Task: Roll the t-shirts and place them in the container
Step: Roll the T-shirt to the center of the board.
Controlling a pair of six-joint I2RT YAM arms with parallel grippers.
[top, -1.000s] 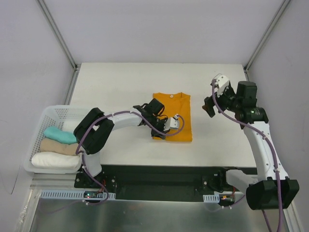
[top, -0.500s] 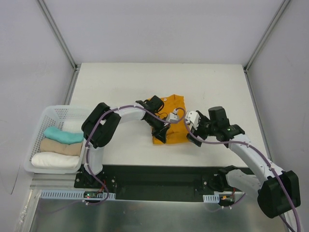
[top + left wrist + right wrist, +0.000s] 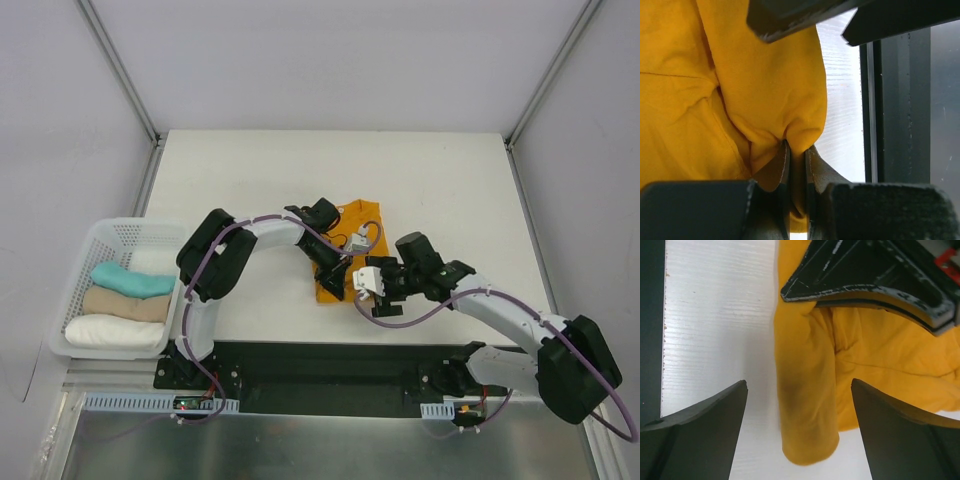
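A plain mustard-orange cloth t-shirt (image 3: 365, 213) lies bunched up on the flat white table (image 3: 250, 170). The left gripper (image 3: 337, 278) sits on the near part of the t-shirt. In the left wrist view, its two fingers are pressed together on a fold of the orange cloth (image 3: 715, 75), and the fold is pinched tight between them.

The right gripper (image 3: 367, 292) is at the near right corner of the t-shirt, just beside the left gripper. Its two dark fingers (image 3: 700, 430) are wide apart. A soft, rounded edge of the t-shirt (image 3: 810, 405) lies between them, and neither finger touches it.

Well to the left of the t-shirt stands a white plastic basket (image 3: 110, 225). Inside it are a teal roll (image 3: 120, 277), a tan roll (image 3: 120, 303) and a white roll (image 3: 110, 333).
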